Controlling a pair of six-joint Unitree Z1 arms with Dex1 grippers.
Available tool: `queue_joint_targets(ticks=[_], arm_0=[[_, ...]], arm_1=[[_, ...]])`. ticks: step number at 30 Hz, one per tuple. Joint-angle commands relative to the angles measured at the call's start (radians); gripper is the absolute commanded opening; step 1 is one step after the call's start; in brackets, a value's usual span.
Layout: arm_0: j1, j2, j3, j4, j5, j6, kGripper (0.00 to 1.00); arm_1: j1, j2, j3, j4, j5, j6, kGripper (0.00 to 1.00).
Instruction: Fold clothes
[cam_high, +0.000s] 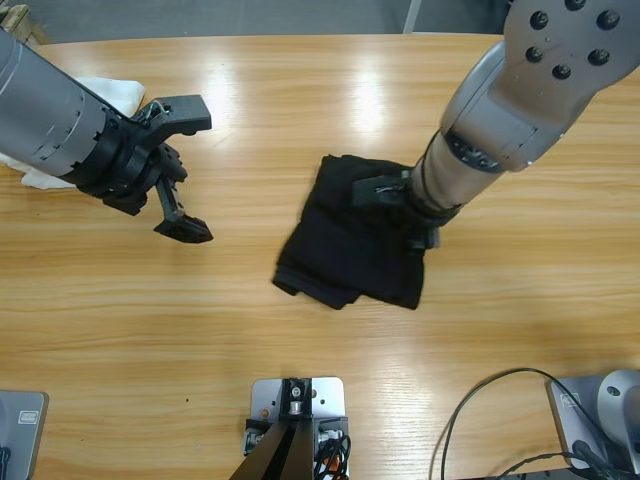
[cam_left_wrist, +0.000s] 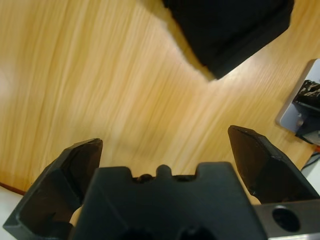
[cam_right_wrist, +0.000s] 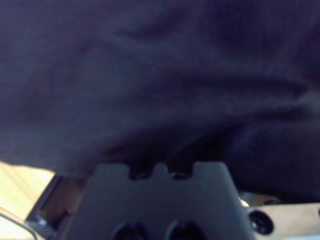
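The clothes (cam_high: 345, 245) are a black garment lying folded into a rough square bundle at the middle of the wooden table (cam_high: 300, 340). My right gripper (cam_high: 397, 213) comes down from the upper right and presses into the bundle's right side. Black fabric (cam_right_wrist: 160, 75) fills the right wrist view and hides the fingers. My left gripper (cam_high: 198, 172) hovers open and empty over bare wood, well left of the bundle. Beyond its spread fingers (cam_left_wrist: 165, 140), the left wrist view shows a corner of the black bundle (cam_left_wrist: 230, 30).
A white cloth (cam_high: 112, 92) lies at the far left behind the left arm. A black cable (cam_high: 480, 400) loops at the front right. Bare wood lies between the left gripper and the bundle.
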Motion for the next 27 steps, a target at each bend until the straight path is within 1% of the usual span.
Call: queue_joint_targets(ticks=[1,3,4,5,6,8,10,12,15,16,17,18,20,24,27], arm_0=[[0.009,-0.057,0.069,-0.012,-0.015,-0.035,1.0],[0.01,-0.061,0.078,-0.012,-0.016,-0.042,1.0],[0.01,-0.062,0.079,-0.013,-0.017,-0.046,1.0],[0.009,-0.063,0.081,-0.016,-0.019,-0.049,1.0],[0.009,-0.064,0.081,-0.019,-0.021,-0.055,1.0],[0.01,-0.072,0.081,-0.026,-0.022,-0.068,1.0],[0.01,-0.096,0.081,-0.035,-0.022,-0.083,1.0],[0.019,-0.131,0.086,-0.047,-0.022,-0.097,1.0],[0.051,-0.181,0.122,-0.096,-0.06,-0.13,1.0],[0.059,-0.191,0.139,-0.115,-0.077,-0.143,1.0],[0.061,-0.198,0.154,-0.135,-0.09,-0.155,1.0],[0.061,-0.199,0.169,-0.155,-0.104,-0.168,1.0],[0.05,-0.194,0.193,-0.193,-0.125,-0.19,1.0],[0.027,-0.191,0.218,-0.242,-0.125,-0.23,1.0],[0.018,-0.186,0.228,-0.259,-0.125,-0.24,1.0]], arm_1=[[0.071,-0.005,0.0,-0.06,0.064,0.019,0.837],[0.071,-0.026,-0.015,0.022,0.006,0.063,0.812],[0.071,-0.044,-0.022,0.069,-0.023,0.11,0.813],[0.071,-0.072,-0.031,0.111,-0.03,0.171,0.817],[0.071,-0.106,-0.056,0.168,-0.028,0.268,0.849],[0.071,-0.209,-0.138,0.317,-0.022,0.406,0.968],[0.071,-0.302,-0.211,0.397,-0.009,0.479,0.982],[0.071,-0.342,-0.269,0.414,0.036,0.503,0.982],[0.071,-0.285,-0.278,0.308,0.089,0.479,0.963],[0.071,-0.245,-0.277,0.28,0.113,0.471,0.889],[0.066,-0.203,-0.278,0.256,0.145,0.454,0.694],[0.051,-0.167,-0.272,0.234,0.172,0.418,0.542],[0.016,-0.126,-0.249,0.195,0.22,0.341,0.012],[-0.037,-0.097,-0.235,0.182,0.251,0.325,0.0],[-0.088,-0.052,-0.24,0.183,0.254,0.335,0.0]])
